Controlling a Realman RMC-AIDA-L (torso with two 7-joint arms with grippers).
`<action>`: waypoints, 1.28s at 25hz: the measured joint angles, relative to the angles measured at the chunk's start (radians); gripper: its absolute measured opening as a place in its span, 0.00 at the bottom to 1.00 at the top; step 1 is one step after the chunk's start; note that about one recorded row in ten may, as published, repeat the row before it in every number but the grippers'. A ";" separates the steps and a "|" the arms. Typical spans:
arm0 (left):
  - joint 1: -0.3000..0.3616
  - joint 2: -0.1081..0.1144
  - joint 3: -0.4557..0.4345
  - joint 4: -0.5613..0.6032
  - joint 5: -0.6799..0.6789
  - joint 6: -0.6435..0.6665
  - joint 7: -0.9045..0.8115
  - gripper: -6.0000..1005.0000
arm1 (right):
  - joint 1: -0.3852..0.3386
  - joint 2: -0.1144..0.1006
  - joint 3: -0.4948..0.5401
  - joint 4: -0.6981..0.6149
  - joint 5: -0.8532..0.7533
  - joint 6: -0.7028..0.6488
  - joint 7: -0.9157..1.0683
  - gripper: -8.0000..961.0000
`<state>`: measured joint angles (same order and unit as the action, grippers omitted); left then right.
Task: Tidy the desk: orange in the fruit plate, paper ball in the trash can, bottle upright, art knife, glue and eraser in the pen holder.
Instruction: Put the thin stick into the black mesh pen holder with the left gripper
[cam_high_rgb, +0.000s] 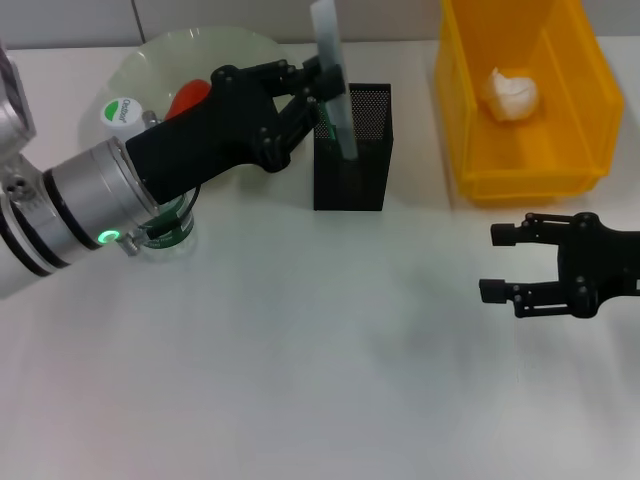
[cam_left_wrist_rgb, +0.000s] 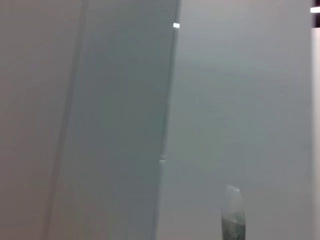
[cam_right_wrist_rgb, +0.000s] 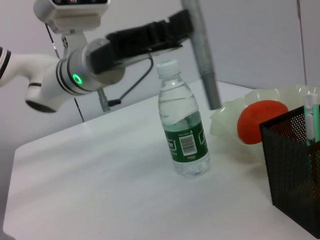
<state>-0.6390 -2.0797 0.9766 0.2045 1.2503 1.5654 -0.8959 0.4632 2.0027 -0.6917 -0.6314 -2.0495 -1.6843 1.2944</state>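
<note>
Head view
Left gripper: reached across the fruit plate toward 1 o'clock, fingers clamped on the glue, a grey stick held near upright.
Glue: lower end hung in the air above the pen holder, not yet inside.
Orange: lay in the fruit plate, mostly hidden by the arm.
Bottle: stood upright at 9 o'clock on the desk, white cap showing.
Paper ball: lay inside the trash can at 1 o'clock.
Right gripper: hovered at 3 o'clock over the desk, fingers apart, holding nothing.

Left wrist view
Glue: only the tip showed; gripper not visible.

Right wrist view
Bottle: upright, beside the fruit plate with the orange.
Art knife: mint-green, stood in the pen holder.
</note>
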 joint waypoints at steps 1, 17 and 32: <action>-0.012 0.000 0.002 -0.054 -0.036 -0.024 0.059 0.16 | 0.000 0.001 0.000 0.000 0.000 0.000 0.002 0.84; -0.118 0.000 -0.057 -0.183 -0.086 -0.155 0.223 0.19 | -0.003 0.015 0.012 0.010 0.009 0.006 0.040 0.84; -0.161 -0.002 -0.055 -0.195 -0.074 -0.282 0.224 0.21 | -0.009 0.051 0.105 0.010 0.011 0.013 -0.018 0.84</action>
<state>-0.8002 -2.0816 0.9219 0.0096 1.1766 1.2833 -0.6720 0.4538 2.0540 -0.5871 -0.6213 -2.0389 -1.6714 1.2764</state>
